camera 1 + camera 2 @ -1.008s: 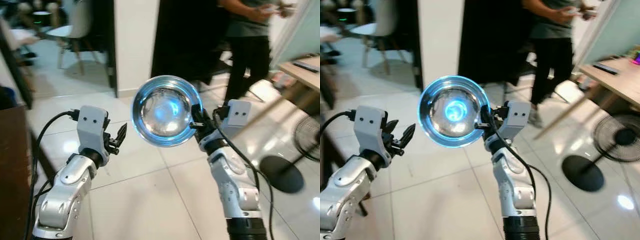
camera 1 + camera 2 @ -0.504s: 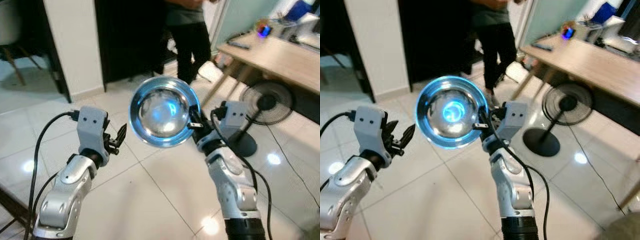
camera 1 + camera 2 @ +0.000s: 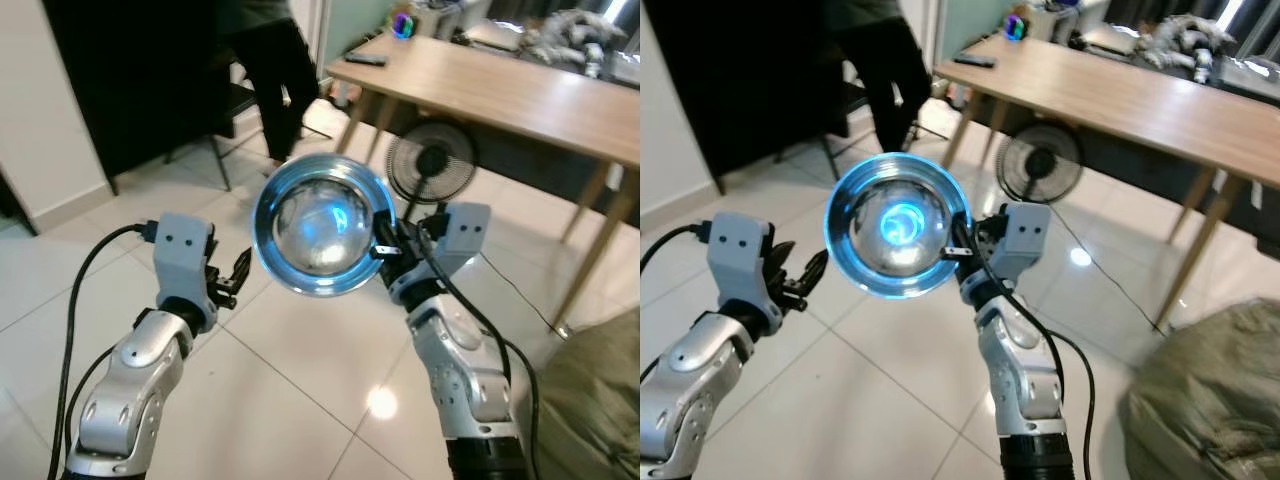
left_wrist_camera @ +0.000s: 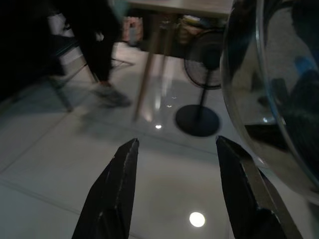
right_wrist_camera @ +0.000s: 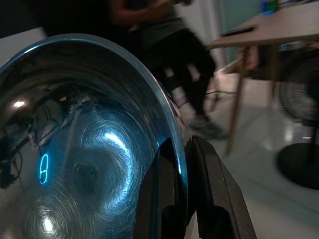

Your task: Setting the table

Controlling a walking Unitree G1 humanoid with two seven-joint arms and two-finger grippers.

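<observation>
The robot carries a shiny round steel bowl point(image 3: 322, 238) up in front of itself.
Its right gripper point(image 3: 385, 250) is pinched tight on the bowl's rim, tipping the hollow toward the head; the left gripper point(image 4: 182, 191) hangs beside it with fingers spread, holding nothing. Beyond stand a long wooden table point(image 3: 1140, 100), a black pedestal fan point(image 3: 1040, 162) and a person's dark-trousered legs point(image 3: 270, 75).
</observation>
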